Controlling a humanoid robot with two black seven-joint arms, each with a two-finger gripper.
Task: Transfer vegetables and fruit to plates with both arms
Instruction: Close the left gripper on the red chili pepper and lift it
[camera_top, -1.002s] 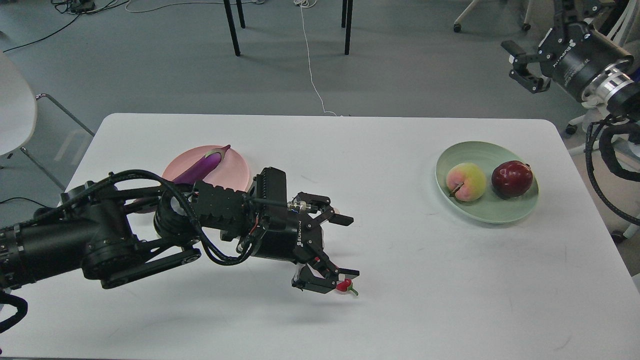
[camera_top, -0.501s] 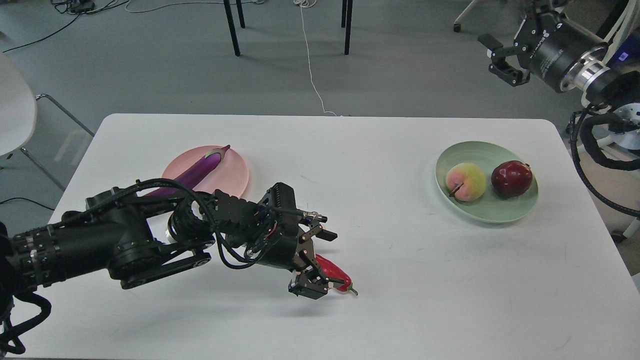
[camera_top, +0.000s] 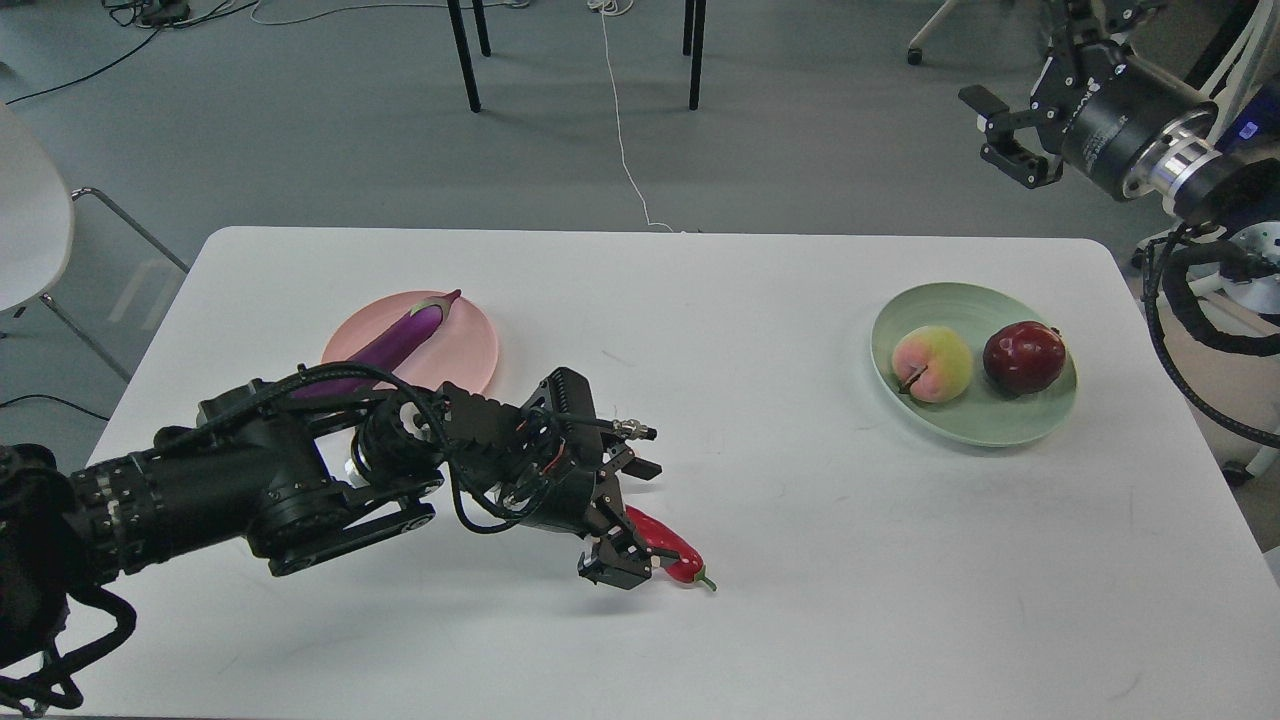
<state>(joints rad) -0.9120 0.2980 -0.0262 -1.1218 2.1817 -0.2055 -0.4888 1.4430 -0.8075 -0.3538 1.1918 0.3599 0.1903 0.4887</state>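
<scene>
White table, grey floor, black chair legs

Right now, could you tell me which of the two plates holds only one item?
The pink plate: only the eggplant lies on it. The green plate holds two fruits.

Red chili pepper, purple eggplant

The left hand swung down and leftward around the chili, its fingers staying wide open to bracket the near end. The chili, first mostly hidden behind the near finger with only its stem end showing, came into fuller view on the desk. The right hand moved slightly left beyond the far right corner.
</scene>
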